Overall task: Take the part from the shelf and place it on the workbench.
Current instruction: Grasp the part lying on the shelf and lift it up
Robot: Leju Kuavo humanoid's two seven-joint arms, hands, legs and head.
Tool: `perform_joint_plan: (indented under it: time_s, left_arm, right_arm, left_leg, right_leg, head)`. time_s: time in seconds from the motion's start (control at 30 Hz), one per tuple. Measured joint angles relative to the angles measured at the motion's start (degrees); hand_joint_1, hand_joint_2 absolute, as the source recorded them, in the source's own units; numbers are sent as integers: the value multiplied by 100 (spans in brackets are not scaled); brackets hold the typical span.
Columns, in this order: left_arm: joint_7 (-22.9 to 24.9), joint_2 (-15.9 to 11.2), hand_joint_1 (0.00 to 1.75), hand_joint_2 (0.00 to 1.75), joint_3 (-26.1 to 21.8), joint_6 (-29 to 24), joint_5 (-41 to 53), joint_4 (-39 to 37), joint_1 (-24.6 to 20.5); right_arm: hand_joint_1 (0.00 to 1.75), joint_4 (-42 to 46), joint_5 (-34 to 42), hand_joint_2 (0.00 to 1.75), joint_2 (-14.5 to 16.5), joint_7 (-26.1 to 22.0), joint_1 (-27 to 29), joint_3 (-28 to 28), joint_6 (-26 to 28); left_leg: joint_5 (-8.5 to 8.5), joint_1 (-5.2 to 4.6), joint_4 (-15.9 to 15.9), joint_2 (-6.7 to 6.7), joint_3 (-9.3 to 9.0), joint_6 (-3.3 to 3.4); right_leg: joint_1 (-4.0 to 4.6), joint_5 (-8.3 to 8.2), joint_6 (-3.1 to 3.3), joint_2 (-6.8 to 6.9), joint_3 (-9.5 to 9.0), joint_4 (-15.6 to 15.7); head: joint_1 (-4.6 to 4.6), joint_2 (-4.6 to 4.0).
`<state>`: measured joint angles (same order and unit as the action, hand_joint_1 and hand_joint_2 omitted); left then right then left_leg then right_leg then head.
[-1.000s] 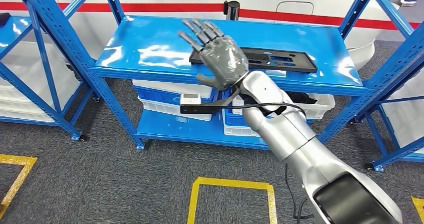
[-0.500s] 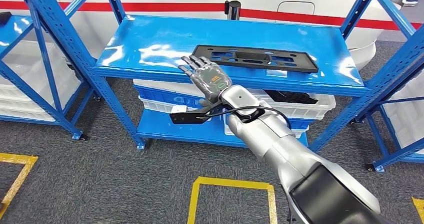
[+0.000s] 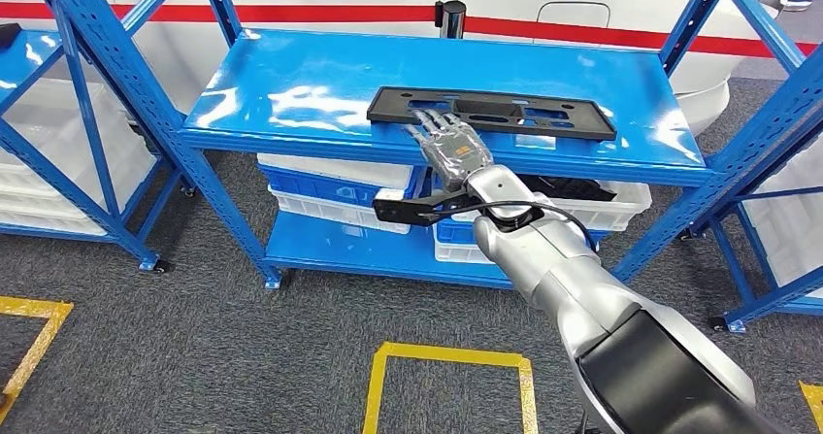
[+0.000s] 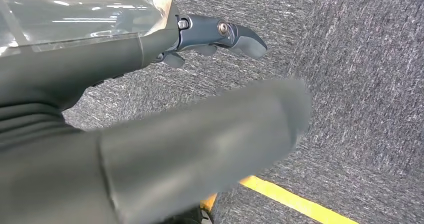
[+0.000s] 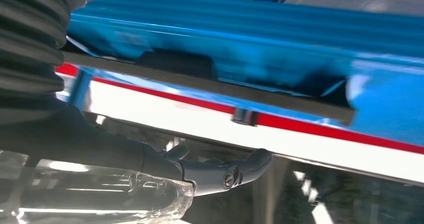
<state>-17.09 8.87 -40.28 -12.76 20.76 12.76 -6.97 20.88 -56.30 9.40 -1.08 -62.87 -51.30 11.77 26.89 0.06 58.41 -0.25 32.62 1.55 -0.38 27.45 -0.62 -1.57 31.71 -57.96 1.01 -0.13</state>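
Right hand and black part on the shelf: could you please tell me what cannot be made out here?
- Head view: whether the right hand touches the black part; its fingertips overlap the part's near edge and hide the contact.
- Right wrist view: the part is blurred, so its cut-outs are unclear.
- Left wrist view: the left hand is blurred by closeness; its finger pose is uncertain.
- Head view: contents of the white bins, hidden by the shelf top.

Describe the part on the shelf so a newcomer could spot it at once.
Find the blue shelf unit in front of the robot and look at its top level. The part is the flat black slotted panel lying there, just ahead of the right hand. Nothing else lies on that level.
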Motion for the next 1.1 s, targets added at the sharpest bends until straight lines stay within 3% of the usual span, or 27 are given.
perform_joint_plan:
  time_s: [0.33,1.1]
  left_arm:
    - [13,-7,0,0,-11,0,-59,-25,9]
    - [-109,-13,0,0,-162,-44,-170,-36,66]
  right_arm:
    - [0,-179,-10,175,-269,307,-138,297,137]
    - [0,-399,-349,175,-271,554,-161,435,33]
  left_leg:
    - [0,-2,0,0,2,0]
    - [0,-1,0,0,3,0]
  right_leg:
    - [0,0,0,0,-1,0]
    - [0,0,0,0,1,0]
  head:
    - [-1,-1]
    - [-1,0]
